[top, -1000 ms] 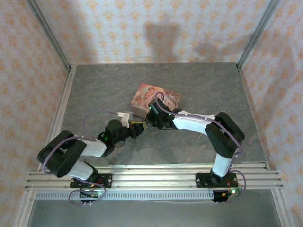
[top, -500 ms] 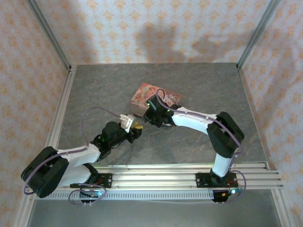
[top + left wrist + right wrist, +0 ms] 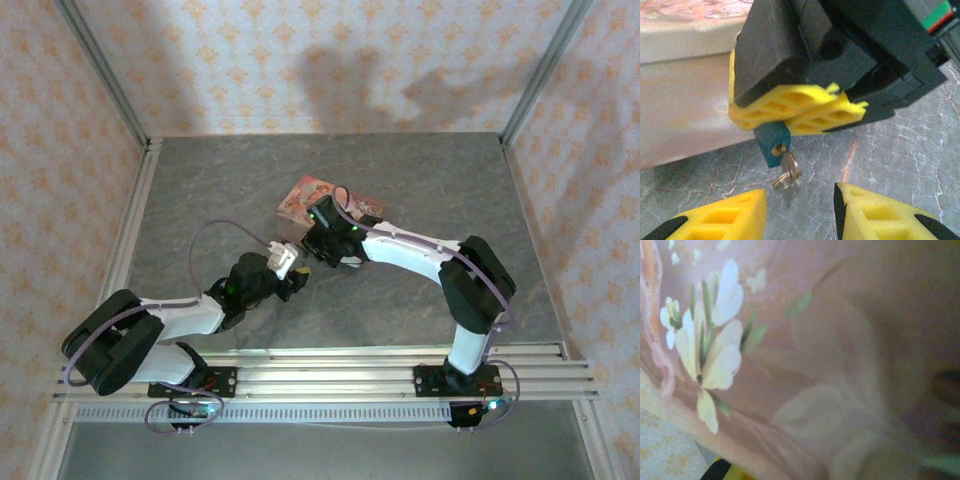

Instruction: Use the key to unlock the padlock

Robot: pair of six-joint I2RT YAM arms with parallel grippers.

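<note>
1. Grey stone-patterned table [image 3: 200,190], boxed in by walls papered in pale orange, seen from above and behind two robot arms.
2. At the left, the left arm [image 3: 180,315] has swung its elbow out low over the last second and drawn it back in. It now stretches toward the middle of the table.
3. That swing has brought the left hand [image 3: 296,272] just in front of the other hand. Its two yellow fingers [image 3: 725,217] stand well apart with nothing between them, and the gap faces the key.
4. In the centre is the padlock [image 3: 772,145], tiny and teal with a brass keyhole. It is held well above the table, beside the pale side of a pink illustrated tin [image 3: 303,192]. The key [image 3: 787,172] is already seated in the keyhole and dangles from it.
5. To the right, the right hand [image 3: 792,110] has stayed clamped tight on the upper part of the padlock and has risen a little. Its wrist camera sees blurred painted flowers very close up.
6. My reading of this: the key looks fully inserted, and the empty left hand is lined up to pinch it and turn it. The right hand's fingers hide the shackle, so I cannot tell whether the lock has opened.
</note>
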